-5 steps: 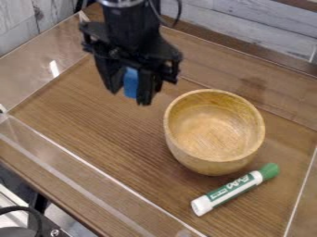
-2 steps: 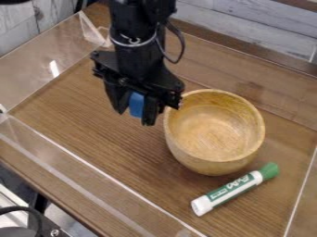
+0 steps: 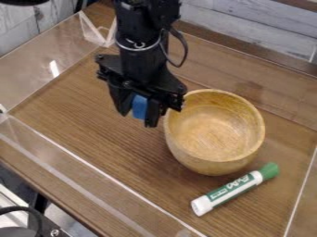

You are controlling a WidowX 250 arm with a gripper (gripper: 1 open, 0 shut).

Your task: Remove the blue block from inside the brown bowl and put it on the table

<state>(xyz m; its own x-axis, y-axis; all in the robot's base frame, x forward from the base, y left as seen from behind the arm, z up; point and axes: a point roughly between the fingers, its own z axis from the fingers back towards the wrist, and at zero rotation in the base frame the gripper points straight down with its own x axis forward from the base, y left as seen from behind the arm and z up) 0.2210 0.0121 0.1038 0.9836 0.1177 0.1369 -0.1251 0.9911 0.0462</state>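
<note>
Nearest of all, along the front and left edges, a clear plastic wall [image 3: 74,176] stands upright along the edge of the table [image 3: 87,120], whose brown wood-grain top fills most of the view. Just beyond it on the right lies a white marker [image 3: 235,189] with a green cap, flat on the wood and angled so the capped end points to the far right; it sits near the brown bowl [image 3: 214,130] but apart from it. That bowl rests upright right of centre, round and pale, and its inside shows only bare wood grain. Left of the bowl, just beside its rim, the black gripper [image 3: 141,109] hangs pointing down, its fingers clamped on the blue block [image 3: 139,108], which shows as a bright strip between them. Whether the block touches the tabletop cannot be told from this angle; it appears to hang just above the wood, outside the bowl. Farther back the dark arm [image 3: 144,28] rises out of the top of the view, with more clear walling along the far edge.
</note>
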